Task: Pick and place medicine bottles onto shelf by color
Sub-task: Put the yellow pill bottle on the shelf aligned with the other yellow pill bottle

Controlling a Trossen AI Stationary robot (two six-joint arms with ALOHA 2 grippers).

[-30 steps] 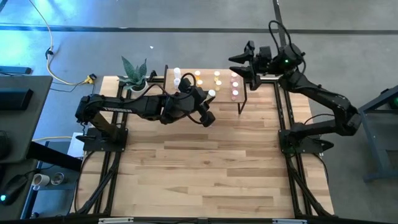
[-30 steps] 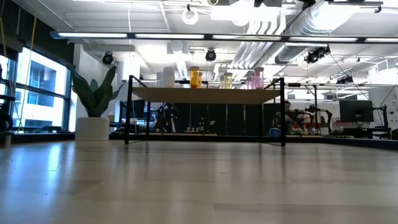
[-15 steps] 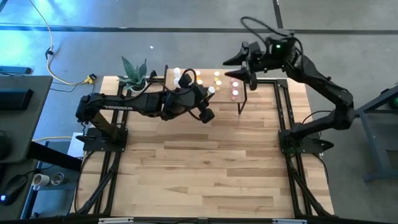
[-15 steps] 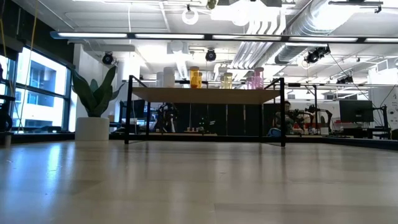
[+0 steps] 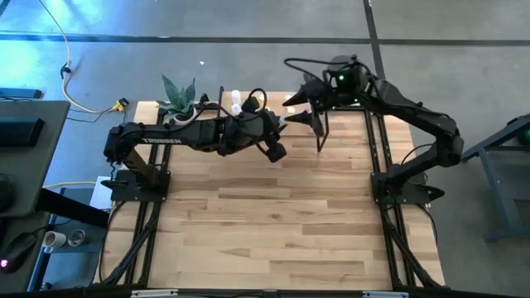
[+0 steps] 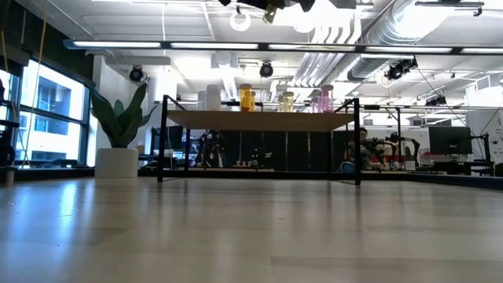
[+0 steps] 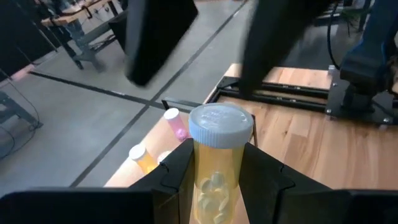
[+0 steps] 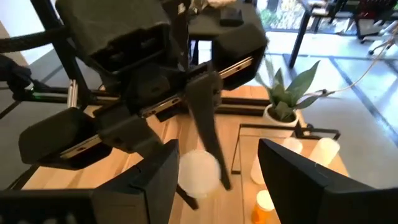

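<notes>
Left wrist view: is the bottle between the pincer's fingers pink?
No: the bottle in the left pincer is clear yellow with a pale cap, pills visible inside.

Grey concrete floor (image 5: 248, 21) around the table, crossed by a dark seam. Yellow cable (image 5: 62, 70) trailing over it near the far left corner. Dark desk (image 5: 25, 132) at the left side. Striped light-wood tabletop (image 5: 265, 223) on a black frame. Potted plant (image 6: 118, 130) in a white pot at the far left corner. Beyond the table: tall windows (image 6: 35, 110) on the left, white ceiling with exposed ducts (image 6: 346, 31) and long strip lights (image 6: 236, 45), workbenches and a monitor (image 6: 449, 141) farther back.
</notes>
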